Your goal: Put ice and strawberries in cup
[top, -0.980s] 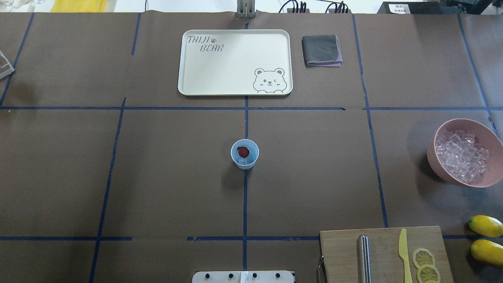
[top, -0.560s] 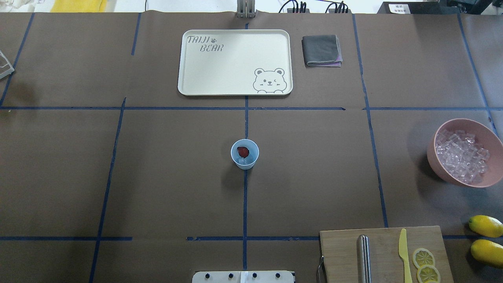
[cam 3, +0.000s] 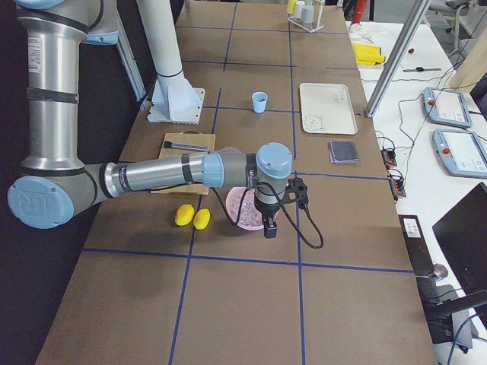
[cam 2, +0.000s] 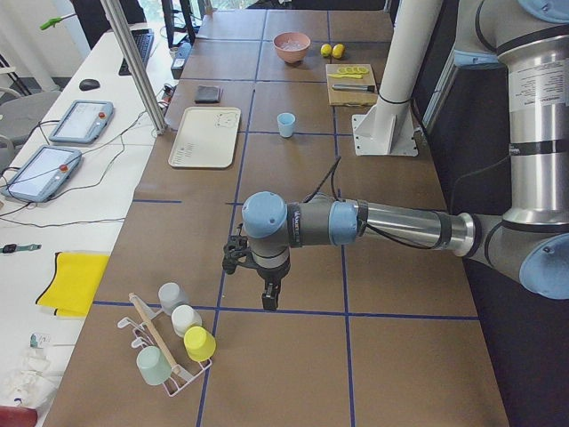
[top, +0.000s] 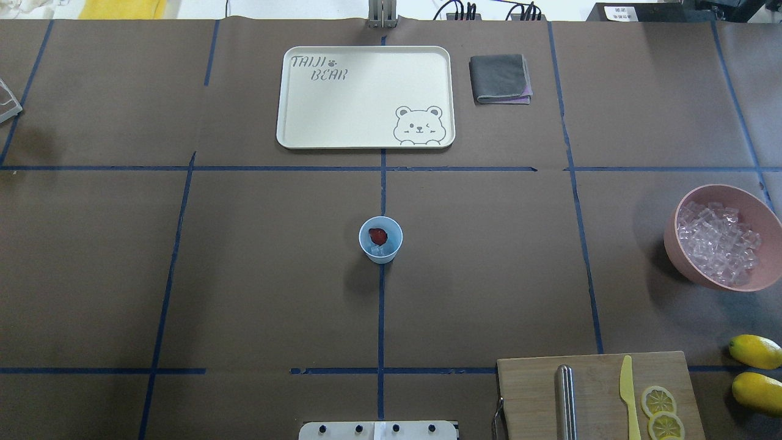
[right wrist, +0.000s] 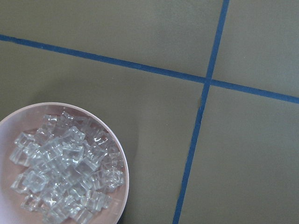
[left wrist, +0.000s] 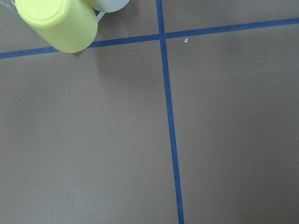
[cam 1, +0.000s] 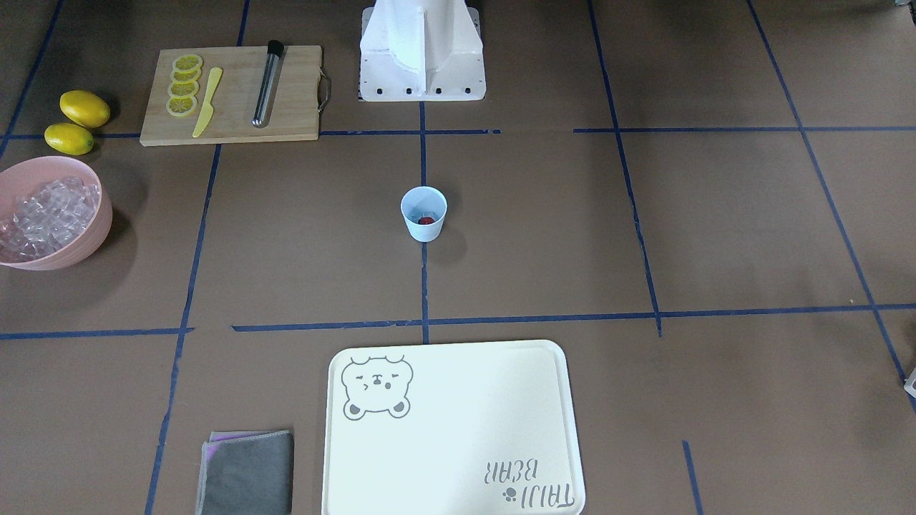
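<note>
The pale blue cup (top: 380,239) stands upright at the table's centre, also in the front-facing view (cam 1: 424,213). A dark red strawberry (top: 378,235) and a clear ice cube (top: 377,250) lie inside it. More ice (top: 719,243) is heaped in a pink bowl (top: 757,211) at the right, also in the right wrist view (right wrist: 60,168). My left gripper (cam 2: 268,301) hangs over the table's far left end, near a cup rack. My right gripper (cam 3: 268,230) hangs beside the pink bowl. Each shows only in a side view, so I cannot tell whether it is open or shut.
A cream tray (top: 365,96) and a grey cloth (top: 500,78) lie at the far side. A cutting board (top: 595,397) carries a metal rod, a yellow knife and lemon slices. Two lemons (top: 756,373) lie at the right edge. A rack of cups (cam 2: 173,342) stands at the left end.
</note>
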